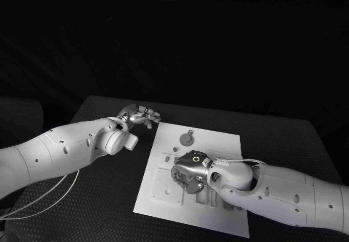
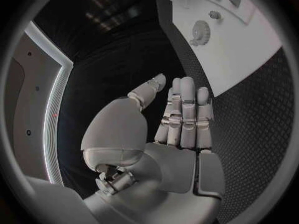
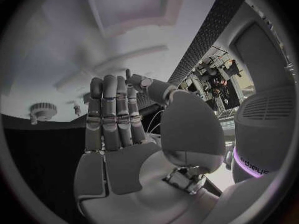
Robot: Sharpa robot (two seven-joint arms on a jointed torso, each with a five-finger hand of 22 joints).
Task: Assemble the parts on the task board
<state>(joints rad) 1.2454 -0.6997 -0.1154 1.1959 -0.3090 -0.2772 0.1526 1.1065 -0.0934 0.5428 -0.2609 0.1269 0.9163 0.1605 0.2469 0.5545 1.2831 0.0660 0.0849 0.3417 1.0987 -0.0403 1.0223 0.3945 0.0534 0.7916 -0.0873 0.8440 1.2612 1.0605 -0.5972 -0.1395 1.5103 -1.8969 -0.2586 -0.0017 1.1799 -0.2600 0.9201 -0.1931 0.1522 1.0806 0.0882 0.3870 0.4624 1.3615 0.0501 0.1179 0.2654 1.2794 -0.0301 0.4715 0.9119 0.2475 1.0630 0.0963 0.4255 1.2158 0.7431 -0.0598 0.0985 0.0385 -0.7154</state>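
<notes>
While the head view looks down on a black table (image 1: 95, 212), the nearest thing, at lower right of the frame, is the right arm (image 1: 291, 194), white, coming in from the right edge. Its right hand (image 1: 190, 171) lies over the lower middle of the task board (image 1: 218, 151), a white plate running from lower centre up toward mid-frame. That hand covers part of the board, so what sits under it is hidden. In the right wrist view the right hand's fingers (image 3: 109, 117) are curled and pressed side by side, thumb tip against the fingertips, w/ nothing held betw. them.

Small parts show as grey marks on the board's left half; too small to tell their shapes. Higher up the board, near its top edge, lies a round gear-like part (image 1: 187, 137), flat on the plate, apart from both hands. The same gear shows in the left wrist view at (image 2: 201, 31), teeth only faintly readable.

Farther back, upper left of centre, the left arm (image 1: 65, 148) enters from the left edge. Its left hand (image 1: 138, 117) sits just off the board's top left corner, over bare table. Left wrist view: fingers (image 2: 186, 109) straight, pressed together, thumb set off to one side, holding nothing. Beyond the table, all is dark.
</notes>
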